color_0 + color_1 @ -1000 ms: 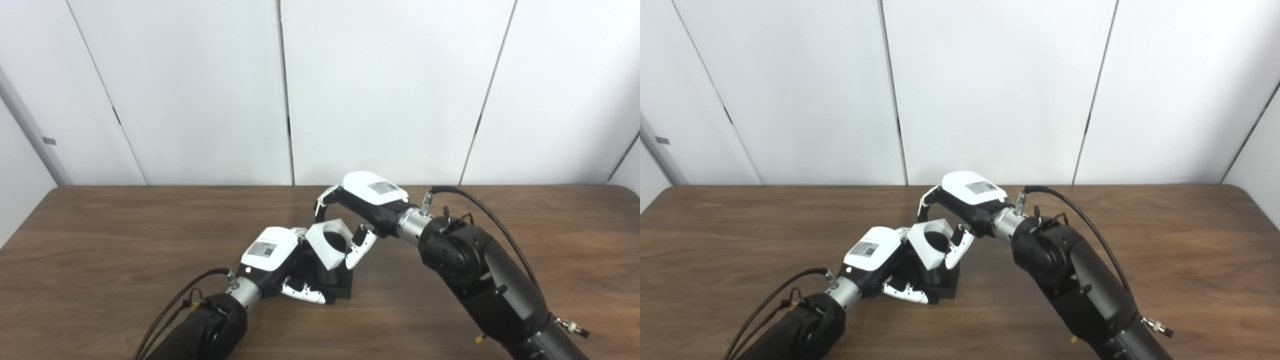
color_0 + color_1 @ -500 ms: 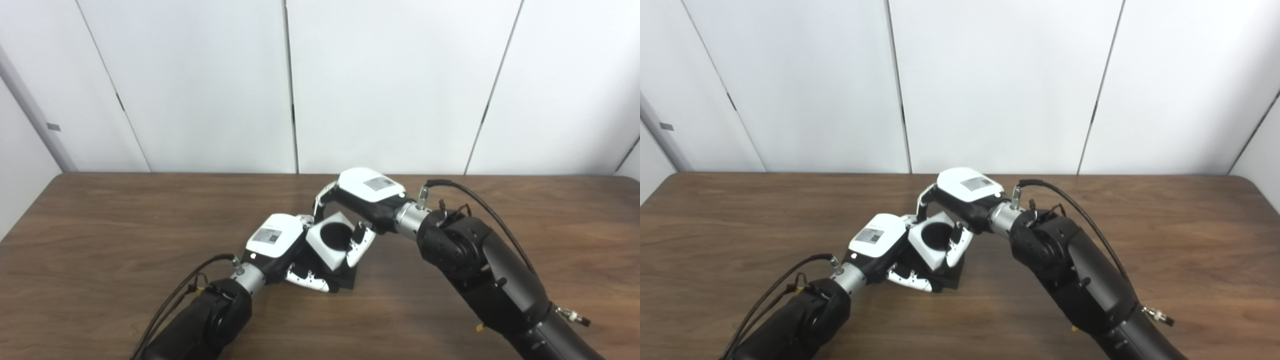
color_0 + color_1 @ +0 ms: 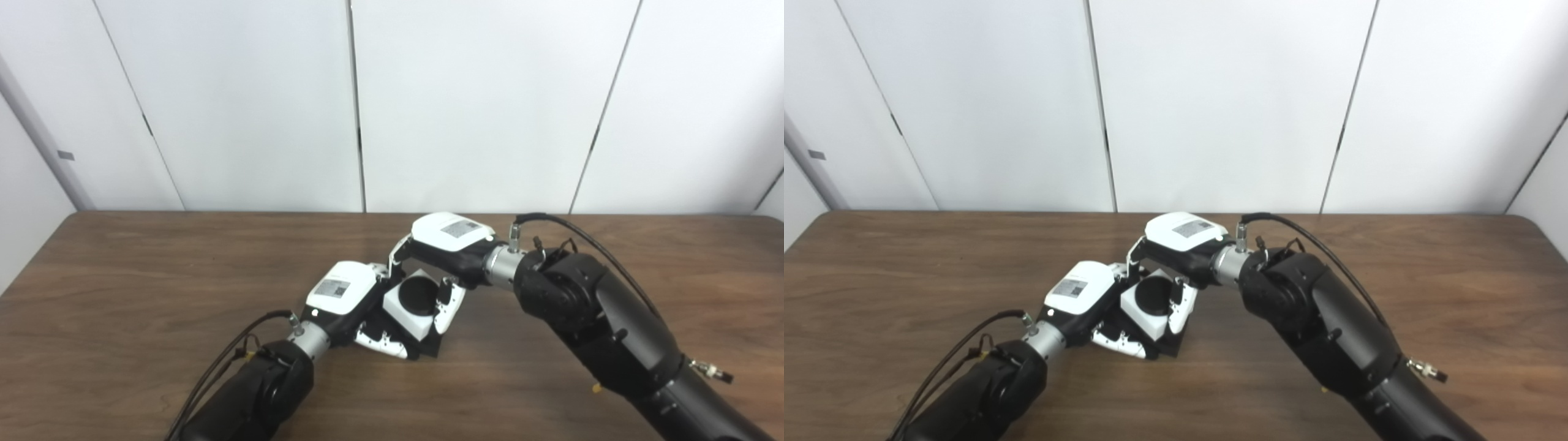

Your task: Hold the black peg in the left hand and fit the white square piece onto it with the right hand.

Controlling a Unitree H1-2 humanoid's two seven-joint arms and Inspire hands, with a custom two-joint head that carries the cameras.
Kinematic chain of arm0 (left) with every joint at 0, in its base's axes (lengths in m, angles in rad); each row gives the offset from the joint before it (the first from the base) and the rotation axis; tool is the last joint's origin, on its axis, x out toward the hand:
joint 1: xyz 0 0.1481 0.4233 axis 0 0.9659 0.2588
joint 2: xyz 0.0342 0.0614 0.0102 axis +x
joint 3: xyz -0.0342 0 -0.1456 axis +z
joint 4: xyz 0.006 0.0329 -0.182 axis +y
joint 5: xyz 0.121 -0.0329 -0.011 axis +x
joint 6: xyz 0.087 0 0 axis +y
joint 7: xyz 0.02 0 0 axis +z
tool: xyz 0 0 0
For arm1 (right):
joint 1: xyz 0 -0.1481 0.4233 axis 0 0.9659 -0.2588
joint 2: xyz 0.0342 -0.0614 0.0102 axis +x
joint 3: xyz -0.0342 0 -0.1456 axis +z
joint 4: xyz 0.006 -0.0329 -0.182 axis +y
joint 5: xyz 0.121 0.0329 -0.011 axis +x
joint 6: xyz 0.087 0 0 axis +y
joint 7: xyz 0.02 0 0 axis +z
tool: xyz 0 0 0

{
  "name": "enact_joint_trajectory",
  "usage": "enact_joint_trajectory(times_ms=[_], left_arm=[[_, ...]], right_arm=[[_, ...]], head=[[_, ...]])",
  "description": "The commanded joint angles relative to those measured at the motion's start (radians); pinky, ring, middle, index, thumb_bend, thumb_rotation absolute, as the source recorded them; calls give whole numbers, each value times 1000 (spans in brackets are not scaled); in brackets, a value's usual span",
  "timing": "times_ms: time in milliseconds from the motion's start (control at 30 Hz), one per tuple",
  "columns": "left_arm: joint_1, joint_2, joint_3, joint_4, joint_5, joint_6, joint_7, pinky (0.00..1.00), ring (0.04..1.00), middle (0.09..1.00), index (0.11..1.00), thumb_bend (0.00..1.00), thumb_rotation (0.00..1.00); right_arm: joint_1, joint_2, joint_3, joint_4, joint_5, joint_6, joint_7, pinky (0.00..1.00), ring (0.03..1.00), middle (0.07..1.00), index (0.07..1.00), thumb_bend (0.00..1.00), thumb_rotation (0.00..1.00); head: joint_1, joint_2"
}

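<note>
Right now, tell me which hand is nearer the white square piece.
Right. The right hand grips the white square piece from above, fingers on both sides. The left hand sits beside it, on its left, holding the black peg base underneath.

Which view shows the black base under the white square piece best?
The right eye view: the black base shows a corner and edge below the white square piece, between the left robot hand and right robot hand. The left eye view shows only a slimmer sliver.
</note>
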Motion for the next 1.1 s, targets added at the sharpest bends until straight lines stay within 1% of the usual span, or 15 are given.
enact_joint_trajectory(times_ms=[0, 167, 267, 300, 333, 367, 433, 667, 1067], left_arm=[[46, 4, -25, 37, 13, 32, -108, 681, 836, 833, 488, 523, 76], [47, 8, -13, 29, 14, 40, -122, 684, 842, 838, 489, 523, 76], [49, 7, -7, 27, 15, 40, -126, 685, 842, 836, 488, 523, 75], [51, 6, -4, 25, 13, 42, -129, 684, 843, 835, 488, 523, 75], [52, 5, -2, 24, 13, 44, -130, 688, 845, 836, 488, 524, 74], [52, 4, 0, 23, 13, 46, -134, 691, 844, 835, 488, 524, 74], [52, 5, 2, 20, 20, 51, -141, 698, 848, 840, 489, 523, 75], [57, 3, 11, 19, 24, 49, -149, 703, 846, 839, 490, 523, 74], [56, 2, 9, 18, 33, 57, -156, 705, 845, 840, 491, 523, 75]], right_arm=[[-24, -26, 5, -17, 18, -31, 39, 874, 842, 770, 477, 520, 132], [-27, -35, 11, -15, 15, -31, 40, 871, 844, 773, 477, 520, 133], [-35, -37, 15, -21, 18, 0, 73, 877, 848, 788, 489, 520, 149], [-37, -37, 14, -23, 21, 12, 85, 881, 853, 801, 585, 671, 236], [-37, -36, 12, -25, 24, 19, 92, 881, 857, 813, 652, 765, 293], [-38, -36, 11, -25, 26, 23, 97, 876, 859, 824, 706, 836, 329], [-39, -34, 8, -27, 24, 28, 107, 874, 864, 835, 741, 882, 343], [-39, -34, -3, -30, 20, 35, 129, 878, 869, 843, 749, 885, 294], [-41, -37, -5, -25, 21, 41, 134, 894, 876, 845, 750, 880, 259]], head=[[1, 1], [-4, 7], [-5, 8], [-5, 8], [-5, 8], [-6, 10], [-6, 11], [-8, 15], [-12, 18]])
